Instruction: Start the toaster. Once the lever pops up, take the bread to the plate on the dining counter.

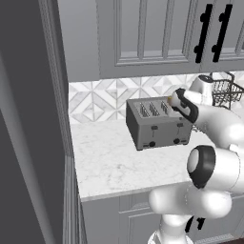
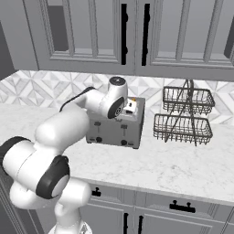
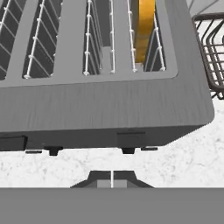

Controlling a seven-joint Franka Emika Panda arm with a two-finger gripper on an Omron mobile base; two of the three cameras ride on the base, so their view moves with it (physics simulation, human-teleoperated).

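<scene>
The dark grey toaster [image 1: 157, 125] [image 2: 116, 128] [image 3: 105, 105] stands on the marble worktop against the tiled wall. A tan-yellow slice of bread [image 3: 144, 30] sits upright in its rightmost slot, and the other slots are empty. My gripper [image 3: 112, 178] [image 2: 131, 109] hovers over the toaster's front right edge, just above and in front of the right-hand black lever [image 3: 131, 139]. Its fingertips are pressed together with nothing between them. A second lever [image 3: 12, 142] shows further left. The plate and the dining counter are out of view.
A black two-tier wire basket rack [image 2: 185, 114] [image 1: 228, 93] stands right of the toaster. Grey wall cabinets [image 2: 128, 36] hang overhead. A tall dark panel [image 1: 28, 133] bounds the worktop [image 1: 114, 162] on the left.
</scene>
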